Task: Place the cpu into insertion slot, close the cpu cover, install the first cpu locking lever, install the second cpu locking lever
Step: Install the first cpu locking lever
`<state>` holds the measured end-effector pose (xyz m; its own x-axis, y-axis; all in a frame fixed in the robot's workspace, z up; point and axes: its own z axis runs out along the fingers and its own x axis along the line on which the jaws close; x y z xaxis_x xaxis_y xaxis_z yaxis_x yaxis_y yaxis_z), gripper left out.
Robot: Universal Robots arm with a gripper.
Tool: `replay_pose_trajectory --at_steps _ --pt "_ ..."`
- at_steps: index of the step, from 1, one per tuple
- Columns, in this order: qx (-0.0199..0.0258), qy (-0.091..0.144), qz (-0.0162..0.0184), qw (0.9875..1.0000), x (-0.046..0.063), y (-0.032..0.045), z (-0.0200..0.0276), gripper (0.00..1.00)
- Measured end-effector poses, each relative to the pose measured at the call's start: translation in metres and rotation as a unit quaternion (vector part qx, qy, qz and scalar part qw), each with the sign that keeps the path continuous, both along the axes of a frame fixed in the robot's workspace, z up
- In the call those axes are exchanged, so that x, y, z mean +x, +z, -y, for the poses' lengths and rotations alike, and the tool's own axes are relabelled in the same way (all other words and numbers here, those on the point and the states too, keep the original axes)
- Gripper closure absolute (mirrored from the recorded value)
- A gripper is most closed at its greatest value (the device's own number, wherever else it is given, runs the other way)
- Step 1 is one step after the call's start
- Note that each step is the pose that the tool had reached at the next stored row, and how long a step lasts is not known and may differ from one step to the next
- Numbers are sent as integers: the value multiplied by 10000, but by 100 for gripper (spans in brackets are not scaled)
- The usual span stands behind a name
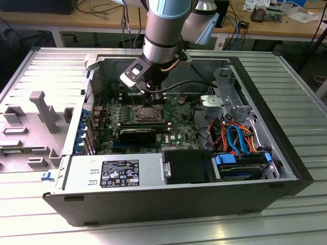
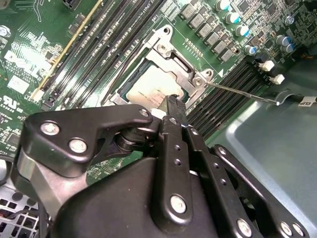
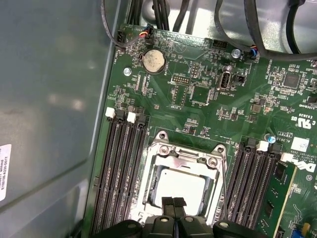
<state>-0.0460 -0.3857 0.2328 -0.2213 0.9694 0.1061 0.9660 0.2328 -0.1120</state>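
The pale silvery cpu [image 3: 179,187] lies in the insertion slot [image 1: 147,114] on the green board. The silver cpu cover [image 3: 182,154] lies flat around it, and the chip [image 2: 151,88] shows through the cover's [image 2: 174,55] window in both wrist views. My gripper [image 3: 173,202] hangs low over the socket's edge, fingers pressed together with nothing visible between them. Its tips [image 2: 173,100] sit right at the rim beside the chip. A thin metal locking lever [image 2: 240,92] sticks out from the socket's corner across the memory slots; a second lever [image 3: 225,191] runs along one side of the socket.
Long black memory slots [image 3: 121,173] flank the socket on both sides. A black heat-sink block [image 1: 137,134], a power supply [image 1: 115,171] and bundled cables [image 1: 235,135] fill the case. The case's metal wall [image 3: 49,99] stands close by the slots.
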Motion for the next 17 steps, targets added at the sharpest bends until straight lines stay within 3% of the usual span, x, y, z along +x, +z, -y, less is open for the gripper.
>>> replay_pose_trajectory --at_steps 17 --pt "0 152 0 9999 0 0 0 89"
